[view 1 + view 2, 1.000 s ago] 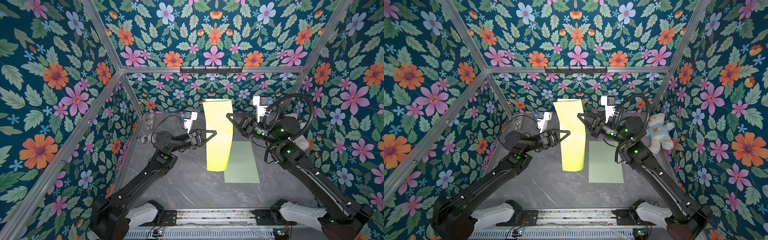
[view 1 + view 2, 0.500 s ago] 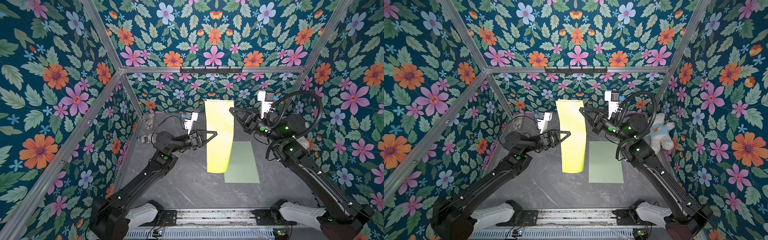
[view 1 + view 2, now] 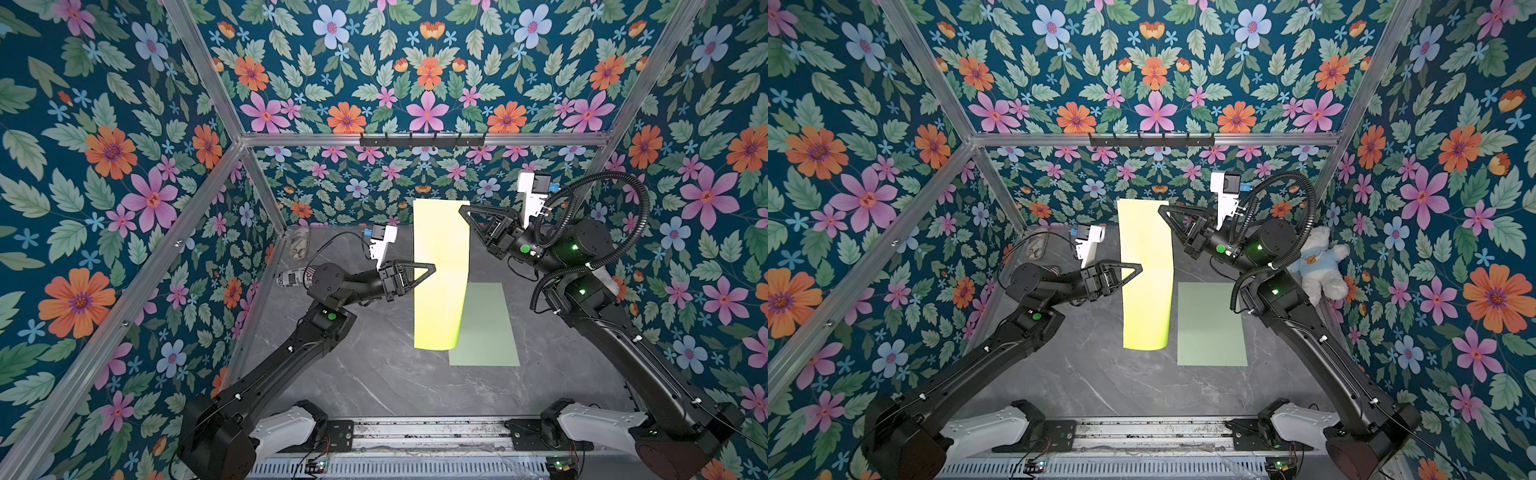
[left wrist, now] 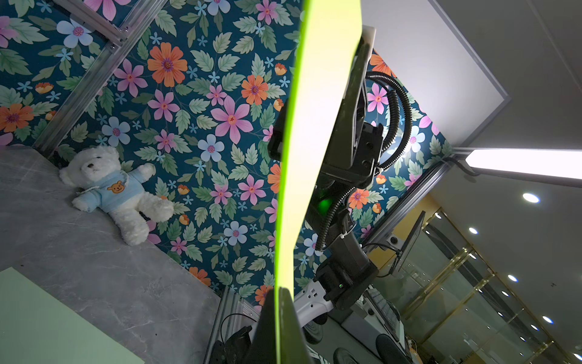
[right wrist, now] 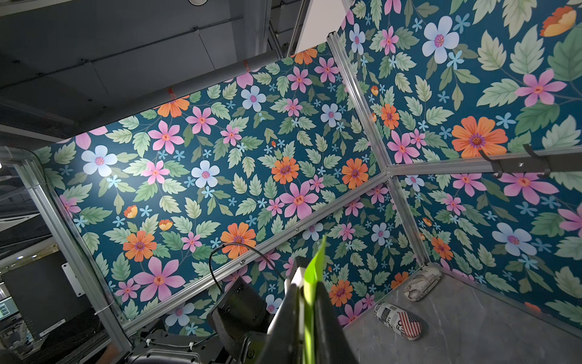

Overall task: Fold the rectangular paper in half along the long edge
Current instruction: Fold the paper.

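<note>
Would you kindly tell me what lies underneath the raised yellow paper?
Below the yellow paper, grey marble tabletop shows, with a pale green sheet lying flat alongside. The tabletop strip directly behind the paper is covered in both top views.

Hanging paper (image 3: pixel 440 270) blocks centre; tabletop (image 3: pixel 374 386) front open (green sheet (image 3: pixel 486 332) rt)

Two papers (image 3: pixel 440 291) (image 3: pixel 484 328), one teddy bear (image 3: pixel 1316 266)
</note>
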Tool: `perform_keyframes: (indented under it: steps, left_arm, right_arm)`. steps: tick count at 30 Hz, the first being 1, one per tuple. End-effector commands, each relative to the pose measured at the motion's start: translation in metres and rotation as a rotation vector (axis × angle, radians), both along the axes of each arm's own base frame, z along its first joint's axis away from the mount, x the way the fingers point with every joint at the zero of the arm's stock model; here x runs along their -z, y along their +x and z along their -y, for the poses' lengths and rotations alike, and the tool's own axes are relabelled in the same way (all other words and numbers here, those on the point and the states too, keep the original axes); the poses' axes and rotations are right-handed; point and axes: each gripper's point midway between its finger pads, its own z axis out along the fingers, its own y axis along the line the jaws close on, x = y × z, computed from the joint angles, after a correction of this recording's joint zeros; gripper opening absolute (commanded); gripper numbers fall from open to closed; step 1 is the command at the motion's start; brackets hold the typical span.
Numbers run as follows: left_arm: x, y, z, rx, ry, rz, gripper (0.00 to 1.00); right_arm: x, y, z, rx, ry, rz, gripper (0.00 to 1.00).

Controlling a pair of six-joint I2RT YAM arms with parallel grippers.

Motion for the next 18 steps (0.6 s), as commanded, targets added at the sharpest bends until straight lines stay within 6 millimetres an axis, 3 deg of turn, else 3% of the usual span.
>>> perform_keyframes:
  steps: [1, 2, 3, 4, 5, 9, 10, 11, 12, 14, 18]
  left_arm:
    - [-0.007, -0.005, -0.001, 0.004, -0.011, 0.039, 0.0]
    - [-0.007, -0.005, -0.001, 0.001, -0.009, 0.039, 0.0]
    - [-0.007, -0.005, -0.001, 0.001, -0.01, 0.039, 0.0]
    - [-0.007, -0.005, -0.002, 0.001, -0.01, 0.04, 0.0]
    - [-0.008, -0.005, -0.002, 0.0, -0.01, 0.041, 0.0]
    - [-0.011, -0.005, -0.003, -0.016, -0.01, 0.051, 0.0]
    - [-0.011, -0.004, -0.003, -0.023, -0.008, 0.05, 0.0]
    - [-0.013, -0.003, -0.003, -0.03, -0.007, 0.056, 0.0]
    - [-0.015, -0.003, -0.004, -0.034, -0.012, 0.061, 0.0]
    - [-0.021, -0.002, -0.004, -0.038, -0.021, 0.071, 0.0]
    - [-0.031, -0.002, -0.004, -0.038, -0.041, 0.088, 0.0]
  right_arm:
    - [-0.011, -0.005, 0.002, -0.007, 0.03, 0.052, 0.0]
    - [-0.012, -0.002, 0.003, 0.004, 0.034, 0.044, 0.02]
    - [-0.012, 0.0, 0.004, 0.01, 0.033, 0.04, 0.12]
    - [-0.012, -0.001, 0.003, 0.004, 0.032, 0.043, 0.1]
    - [-0.013, -0.003, 0.002, -0.009, 0.033, 0.05, 0.0]
    - [-0.014, -0.008, 0.003, -0.032, 0.036, 0.051, 0.0]
    - [-0.013, -0.009, 0.002, -0.038, 0.034, 0.042, 0.04]
    - [-0.011, -0.009, 0.002, -0.044, 0.027, 0.025, 0.26]
    - [-0.007, -0.012, 0.001, -0.059, 0.017, 0.016, 0.32]
    - [0.002, -0.016, -0.001, -0.084, -0.012, -0.01, 0.4]
    - [0.031, -0.022, -0.003, -0.117, -0.068, -0.086, 0.42]
